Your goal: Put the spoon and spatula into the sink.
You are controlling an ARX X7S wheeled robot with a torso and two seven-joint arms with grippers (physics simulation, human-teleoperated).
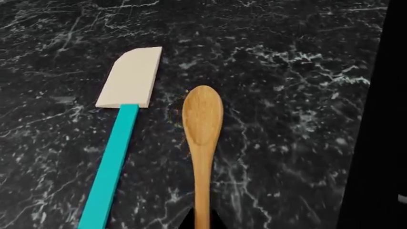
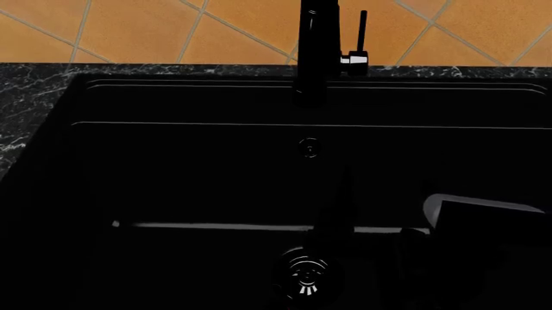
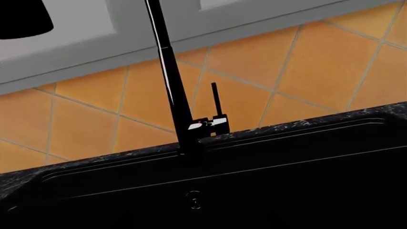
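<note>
In the left wrist view the wooden spoon lies on black white-veined marble beside the spatula, whose cream blade and teal handle run parallel to it. My left gripper shows only as two dark fingertips pressed against either side of the spoon's handle. The head view looks into the black sink, with its round metal drain and tall faucet. My right arm hangs low over the basin at the right. Its dark gripper blends into the sink, so how its fingers stand is unclear.
A black strip, the sink's edge, borders the marble close to the spoon. Orange wall tiles rise behind the faucet, and its lever stands to its right. Marble counter flanks the sink's left side.
</note>
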